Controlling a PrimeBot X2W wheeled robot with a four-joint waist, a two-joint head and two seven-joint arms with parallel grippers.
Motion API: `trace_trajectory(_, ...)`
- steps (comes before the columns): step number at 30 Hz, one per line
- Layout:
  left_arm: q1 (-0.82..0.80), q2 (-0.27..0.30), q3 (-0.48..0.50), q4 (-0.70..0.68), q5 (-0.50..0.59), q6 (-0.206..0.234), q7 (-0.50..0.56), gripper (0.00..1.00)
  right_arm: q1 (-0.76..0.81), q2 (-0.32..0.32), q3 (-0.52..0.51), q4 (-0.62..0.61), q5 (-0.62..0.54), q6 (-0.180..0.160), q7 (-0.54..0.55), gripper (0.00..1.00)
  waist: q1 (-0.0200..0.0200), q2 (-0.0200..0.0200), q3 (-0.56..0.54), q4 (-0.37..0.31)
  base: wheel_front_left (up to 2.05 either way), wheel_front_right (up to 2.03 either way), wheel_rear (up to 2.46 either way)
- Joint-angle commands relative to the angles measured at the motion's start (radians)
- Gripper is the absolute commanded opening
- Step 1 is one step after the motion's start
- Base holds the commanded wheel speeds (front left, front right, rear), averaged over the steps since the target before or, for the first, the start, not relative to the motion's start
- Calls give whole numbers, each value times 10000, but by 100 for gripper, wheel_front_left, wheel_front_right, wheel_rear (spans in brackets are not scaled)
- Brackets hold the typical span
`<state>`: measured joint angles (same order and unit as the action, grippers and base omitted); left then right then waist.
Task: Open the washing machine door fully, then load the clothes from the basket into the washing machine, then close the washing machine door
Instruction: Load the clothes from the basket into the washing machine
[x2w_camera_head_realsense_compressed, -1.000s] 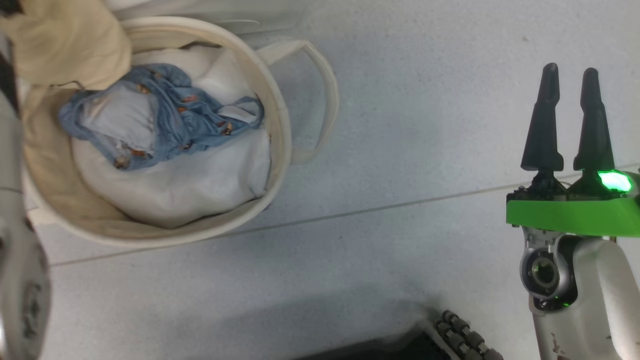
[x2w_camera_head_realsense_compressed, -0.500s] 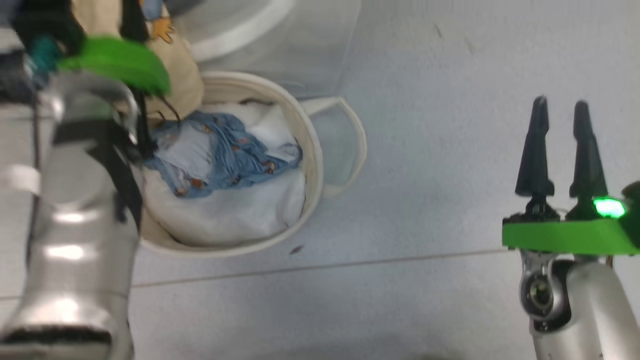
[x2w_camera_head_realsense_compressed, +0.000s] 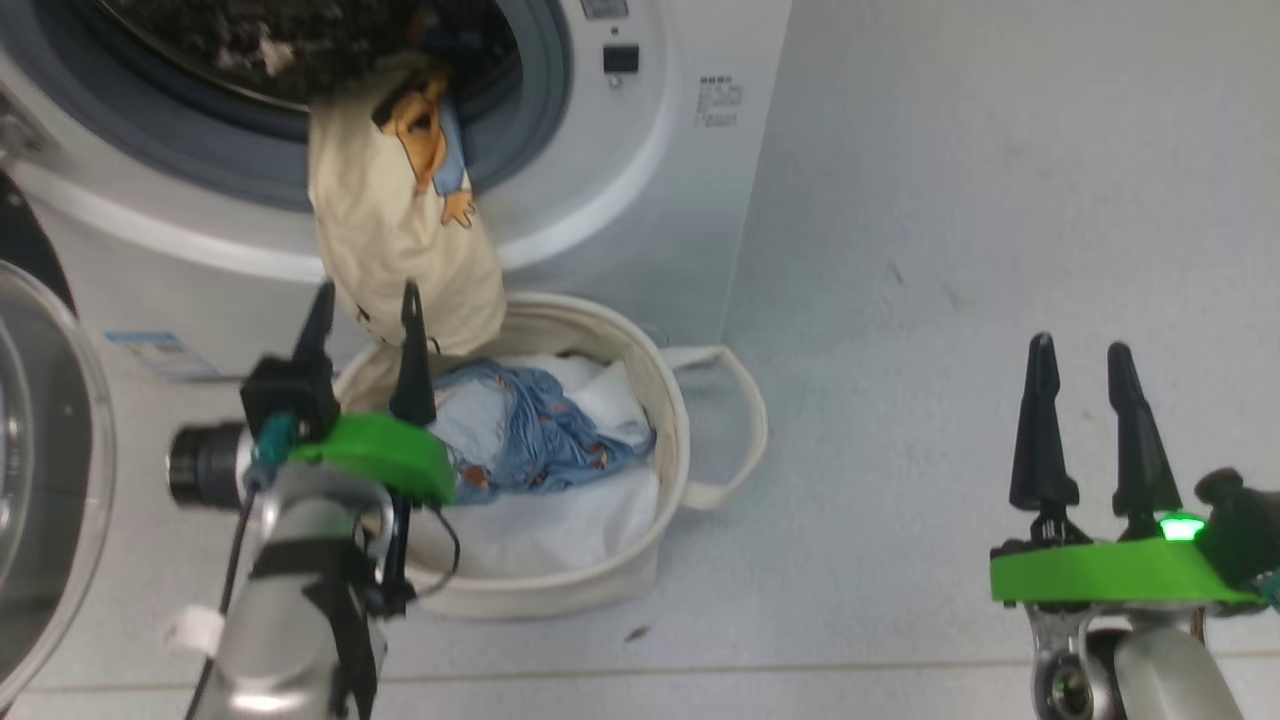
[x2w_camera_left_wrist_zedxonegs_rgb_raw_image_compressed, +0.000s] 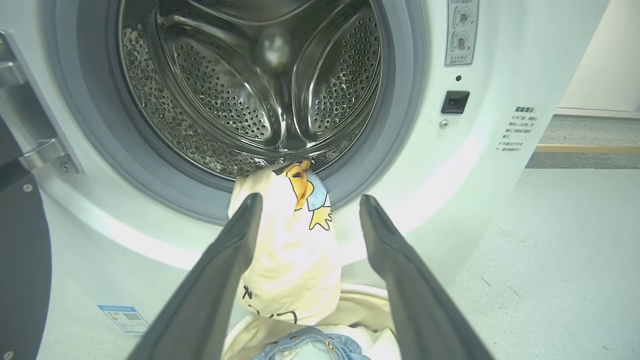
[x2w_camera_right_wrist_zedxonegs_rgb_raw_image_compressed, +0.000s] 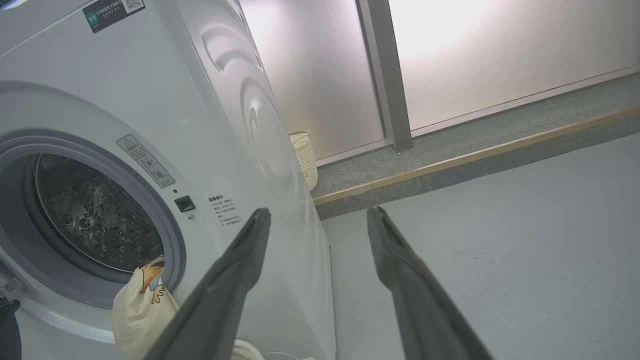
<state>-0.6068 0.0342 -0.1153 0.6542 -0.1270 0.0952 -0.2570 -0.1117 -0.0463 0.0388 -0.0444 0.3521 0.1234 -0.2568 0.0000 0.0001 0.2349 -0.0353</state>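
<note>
The washing machine (x2w_camera_head_realsense_compressed: 640, 190) stands with its door (x2w_camera_head_realsense_compressed: 45, 480) swung open at the left edge. A cream garment (x2w_camera_head_realsense_compressed: 400, 260) with an orange print hangs from the lip of the drum mouth (x2w_camera_left_wrist_zedxonegs_rgb_raw_image_compressed: 250, 80) down toward the basket (x2w_camera_head_realsense_compressed: 680, 430). In the basket lies the light blue garment (x2w_camera_head_realsense_compressed: 545, 430) on a white sheet. My left gripper (x2w_camera_head_realsense_compressed: 365, 295) is open just in front of the hanging cream garment (x2w_camera_left_wrist_zedxonegs_rgb_raw_image_compressed: 290, 250), holding nothing. My right gripper (x2w_camera_head_realsense_compressed: 1080, 350) is open over bare floor, well right of the basket.
The door's dark rim (x2w_camera_left_wrist_zedxonegs_rgb_raw_image_compressed: 20, 260) stands close on the left of my left arm. The basket sits against the machine's front, one loop handle (x2w_camera_head_realsense_compressed: 745, 420) sticking out right. In the right wrist view a small wicker bin (x2w_camera_right_wrist_zedxonegs_rgb_raw_image_compressed: 305, 155) and a raised floor ledge (x2w_camera_right_wrist_zedxonegs_rgb_raw_image_compressed: 450, 165) lie behind the machine.
The head camera has tilted up from the basket to the machine front. The cream garment, earlier beside my left arm above the basket, now hangs from the drum mouth. The right gripper stays open.
</note>
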Motion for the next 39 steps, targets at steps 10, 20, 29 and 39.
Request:
trace_trajectory(10,1917,163,-501,-1377,-878,312,-47,100,793,-39,601,-85,74,73,-49,100,0,-1,-1851,114,0,0,0)
trace_trajectory(20,3202,161,-922,-1828,-1067,331,-47,100,1283,-39,594,-91,135,73,-49,100,0,-1,-2303,66,0,0,0)
trace_trajectory(29,3189,161,-1043,-1963,-1207,557,-47,100,1241,-39,552,-155,159,73,-49,100,0,-1,-2257,59,0,0,0)
trace_trajectory(39,2598,161,-1013,-1366,-1236,561,-47,100,1038,-39,665,-276,139,73,-49,100,0,-1,-1510,-34,0,0,0)
